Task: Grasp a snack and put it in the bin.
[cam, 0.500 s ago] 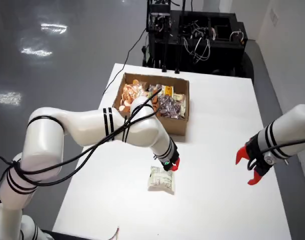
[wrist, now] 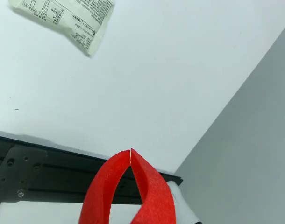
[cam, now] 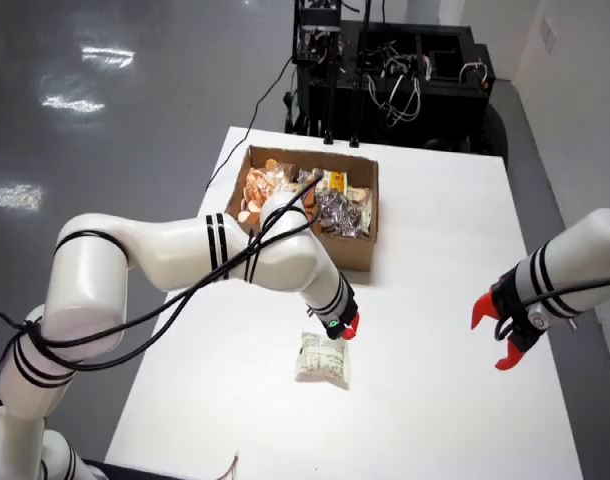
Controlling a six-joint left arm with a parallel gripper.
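The gripper (cam: pixel 347 327), pressed together and empty, hovers just above the snack packet (cam: pixel 323 360).

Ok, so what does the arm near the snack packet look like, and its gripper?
The working arm is glossy white with rounded segments, paired black bands at the joints and black cables looped loosely along it. Its wrist is black with a small green light. The gripper has curved red fingers tapering to points. The second arm looks alike.
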